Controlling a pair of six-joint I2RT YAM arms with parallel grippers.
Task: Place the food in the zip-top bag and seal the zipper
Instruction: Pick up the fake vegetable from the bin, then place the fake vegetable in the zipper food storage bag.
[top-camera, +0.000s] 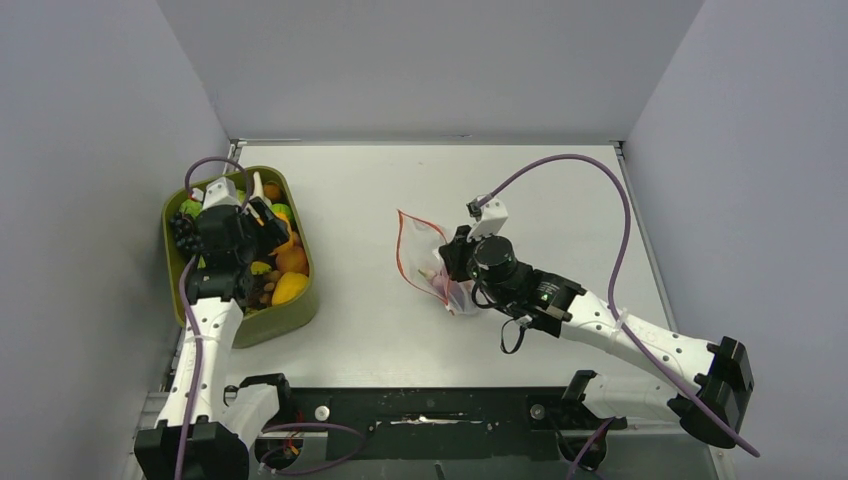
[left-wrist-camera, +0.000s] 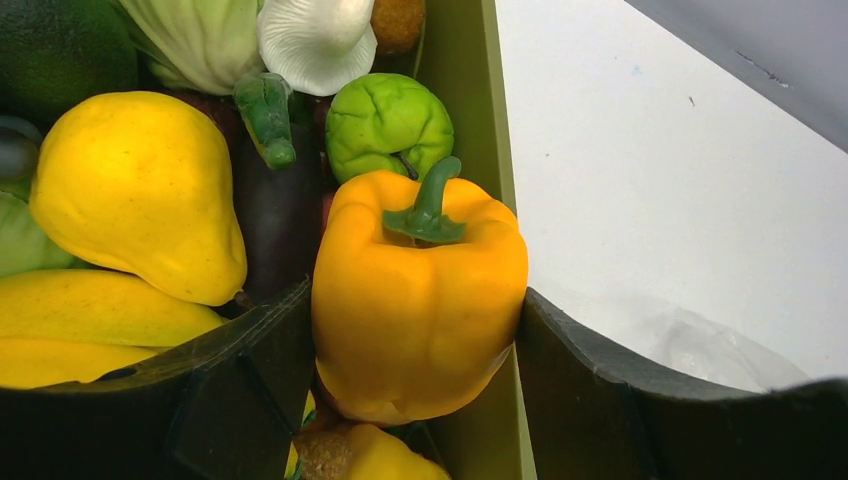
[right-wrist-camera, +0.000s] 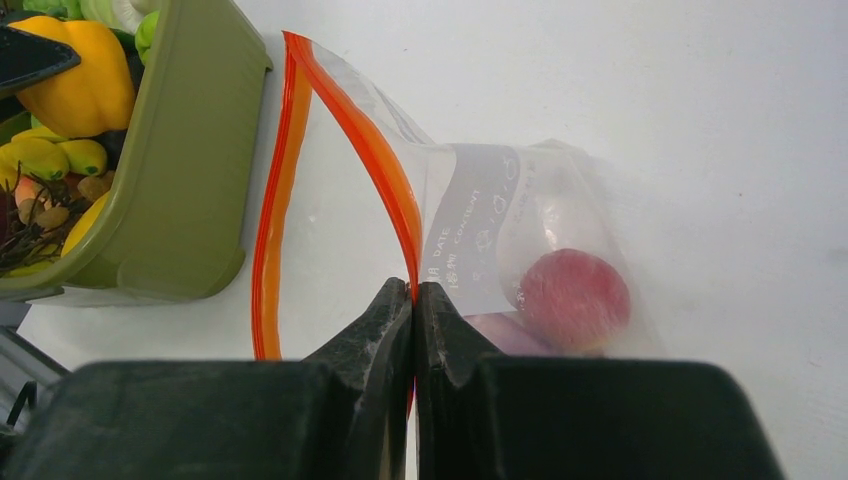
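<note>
The food fills an olive-green tray (top-camera: 300, 315) at the left: a yellow pear (left-wrist-camera: 140, 190), bananas (left-wrist-camera: 90, 310), a dark eggplant (left-wrist-camera: 275, 200), a green piece (left-wrist-camera: 385, 120). My left gripper (left-wrist-camera: 412, 300) is shut on an orange bell pepper (left-wrist-camera: 420, 300), one finger against each side, by the tray's right wall. The zip-top bag (top-camera: 425, 250) lies at mid-table with its mouth open. A red round piece (right-wrist-camera: 573, 298) and a purple piece are inside it. My right gripper (right-wrist-camera: 413, 290) is shut on the red-orange zipper (right-wrist-camera: 350, 120) strip.
The tray's wall (right-wrist-camera: 190, 150) stands just left of the bag's mouth. Grey walls enclose the white table (top-camera: 560, 200) on three sides. Purple cables loop above both arms.
</note>
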